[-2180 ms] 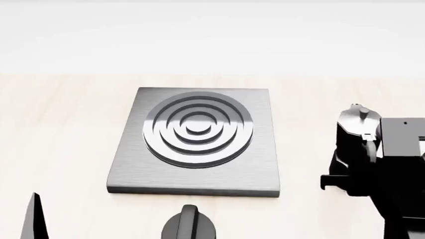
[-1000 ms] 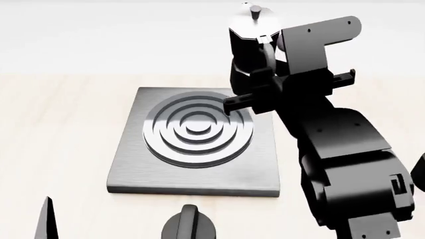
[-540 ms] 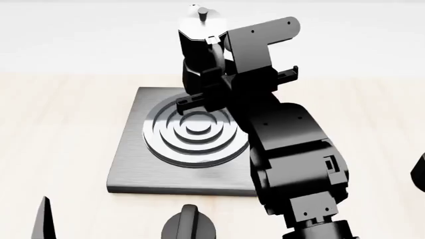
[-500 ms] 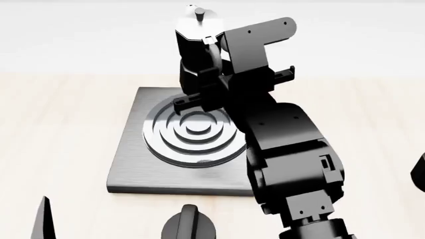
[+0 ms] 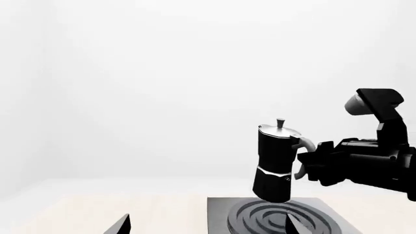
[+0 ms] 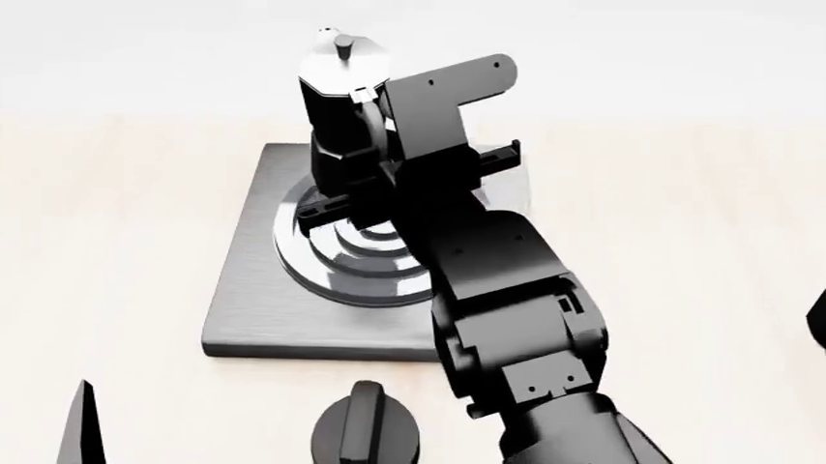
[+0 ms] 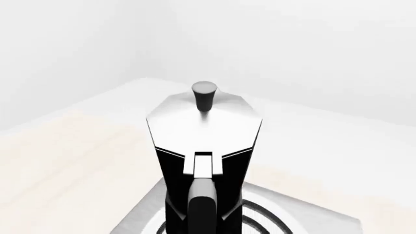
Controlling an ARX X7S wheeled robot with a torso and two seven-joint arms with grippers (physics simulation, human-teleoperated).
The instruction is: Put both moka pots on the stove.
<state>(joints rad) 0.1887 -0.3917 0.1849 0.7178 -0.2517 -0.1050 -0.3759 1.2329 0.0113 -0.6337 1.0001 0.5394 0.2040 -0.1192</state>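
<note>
One glossy black moka pot (image 6: 339, 106) with a silvery lid hangs low over the ring burner of the grey stove (image 6: 251, 290). My right gripper (image 6: 371, 164) is shut on its curved handle (image 7: 202, 204). In the left wrist view the moka pot (image 5: 275, 163) leans slightly, its base just at the burner's far rim; contact cannot be told. My left gripper (image 5: 208, 229) is open and empty, low at the near left of the stove (image 5: 224, 217), and one of its fingertips (image 6: 81, 425) shows in the head view. The other moka pot is partly in view, cut by the head view's right edge.
A low black dial knob (image 6: 368, 430) sits on the light wooden table (image 6: 116, 222) just in front of the stove. My right arm (image 6: 510, 309) crosses the stove's right half. The other moka pot is cut by the right edge.
My right arm has carried the moka pot from the table at the right, up and leftward, then lower over the burner. The head view has tilted slightly. The left gripper has stayed put.
</note>
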